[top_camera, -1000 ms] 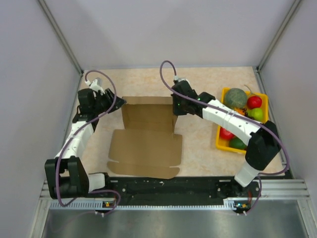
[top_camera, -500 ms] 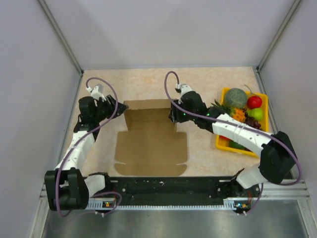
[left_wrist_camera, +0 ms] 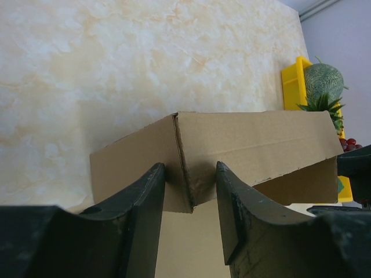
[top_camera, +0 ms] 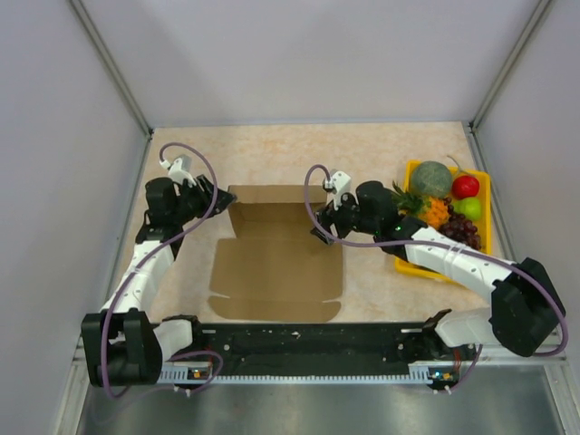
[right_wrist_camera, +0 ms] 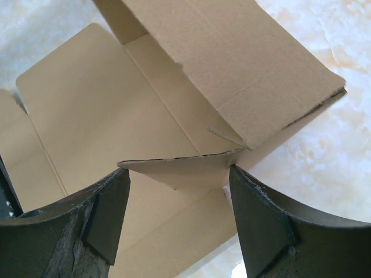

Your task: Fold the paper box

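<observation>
Snugly, paper box (top_camera: 276, 263) corner in left hand (left_wrist_camera: 191, 169)

The left arm (top_camera: 136, 272) and right arm (top_camera: 453, 261) are wearing white shells between bulky black joint housings. A purple cable (top_camera: 188, 145) is looping off each wrist. Both bases are sitting on a black rail (top_camera: 308, 343) at six o'clock. The matte black jaws are showing scuffed, greyish edges.
</observation>
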